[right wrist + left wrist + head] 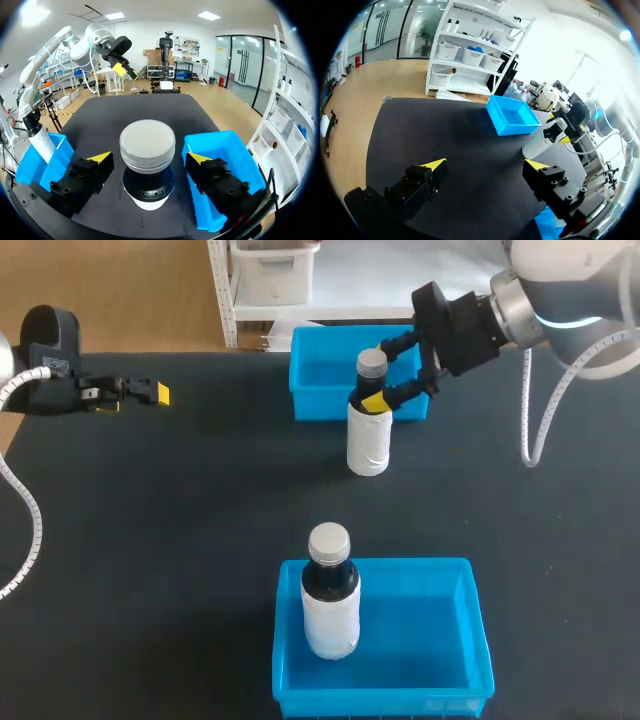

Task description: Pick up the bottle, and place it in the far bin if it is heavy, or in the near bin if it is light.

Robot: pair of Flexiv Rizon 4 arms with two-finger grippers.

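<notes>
Straddling the bottle (367, 440) at its cap, the right gripper (147, 159) is standing released; only its wrist view is showing gaps on both sides. The bottle is standing on the black table (180, 520), far bin (320, 405) at 12 o'clock, near bin (470, 640) at 6 holding a second bottle (330, 605). At 9 o'clock the left gripper (485, 164) is hanging spread.

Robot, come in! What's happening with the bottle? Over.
Left gripper open, off to the side. Right gripper open around neck of bottle, beside far bin. Second bottle in near bin. Nothing blocking.
</notes>
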